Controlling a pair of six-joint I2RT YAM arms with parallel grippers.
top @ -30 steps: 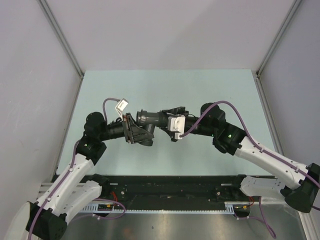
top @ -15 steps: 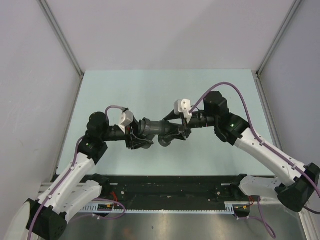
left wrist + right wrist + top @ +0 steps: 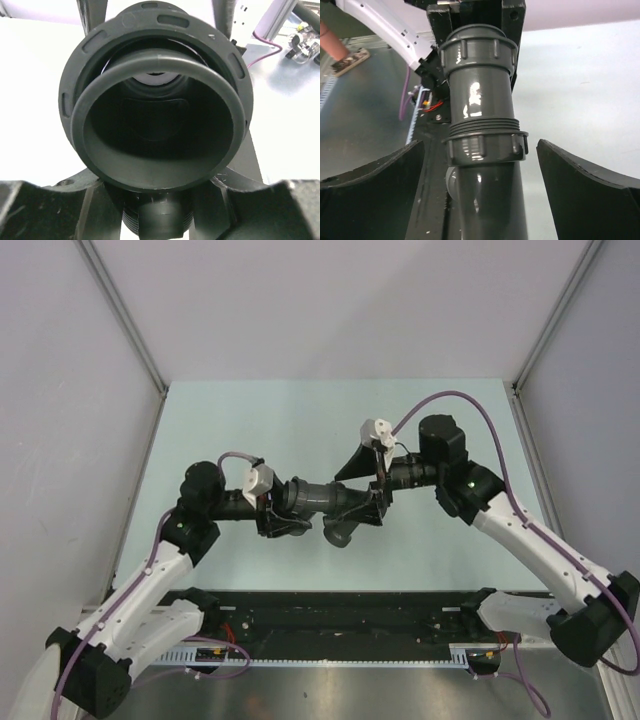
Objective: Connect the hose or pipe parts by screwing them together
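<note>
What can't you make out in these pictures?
Left wrist view: the mouth of the dark grey branched plastic fitting fills the frame, hiding what lies beyond.
Right wrist view: the dark grey branched plastic fitting is cut off by the bottom edge.
Top view: how the left gripper holds the fitting is too small and dark.

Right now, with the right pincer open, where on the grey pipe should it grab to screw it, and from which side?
Take the ribbed collar next to the bare thread, coming in along the pipe from the right arm's end, where the right pincer straddles it. The ribs give purchase; the pipe's glossy wall would likely slip. The left pincer holds the far end.
</note>
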